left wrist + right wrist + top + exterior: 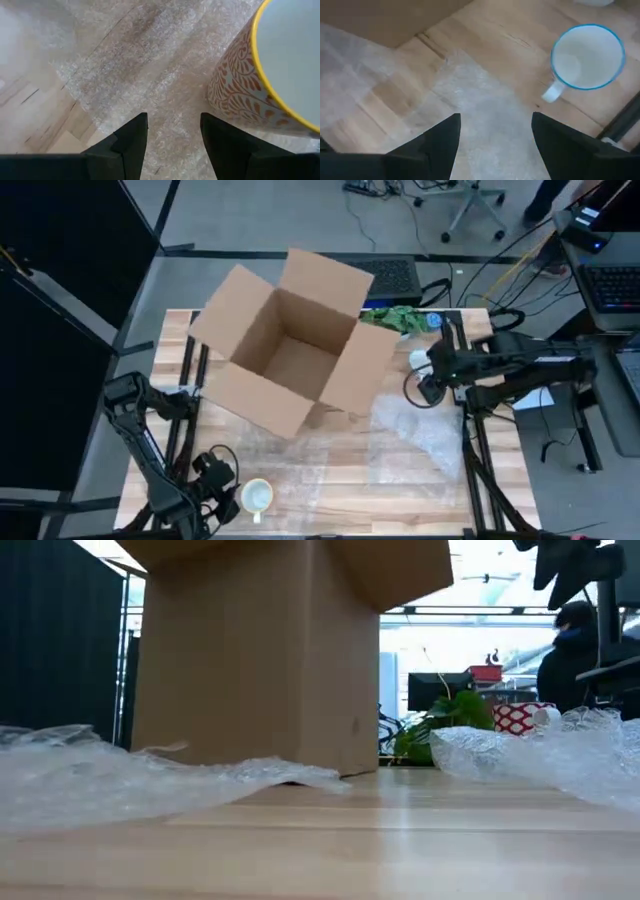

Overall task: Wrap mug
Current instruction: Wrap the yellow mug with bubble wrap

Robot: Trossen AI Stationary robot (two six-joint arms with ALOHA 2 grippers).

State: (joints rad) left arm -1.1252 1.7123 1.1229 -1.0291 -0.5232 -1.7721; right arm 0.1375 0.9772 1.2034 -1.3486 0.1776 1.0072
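Wooden table (330, 490) takes up most of the high view, and honestly not much wrapping has happened on it yet. Biggest thing on it is the open cardboard box (290, 345), flaps up, sitting toward the far side with nothing visible inside.

Next down in size is the bubble wrap: one sheet (425, 430) lies crumpled near the right arm, and another sheet (150, 90) is spread flat at the near left, under the left arm's camera.

The left gripper (215, 485) is down at the near edge, fingers parted a moderate way with nothing between them. The patterned mug with the yellow rim (260, 85) stands upright just beside those fingers, on the wrap, not gripped. That's the one I'd call in play.

The right gripper (495, 135) hangs over the crumpled sheet, fingers spread wide and holding nothing. A second mug, white with a blue rim (585, 57), sits on bare wood close by (no wrap under it at all).

So my read: mug placed on the sheet, that's about it. No fold over it, no roll, nothing tucked, nothing boxed. Nearly the whole job is left.
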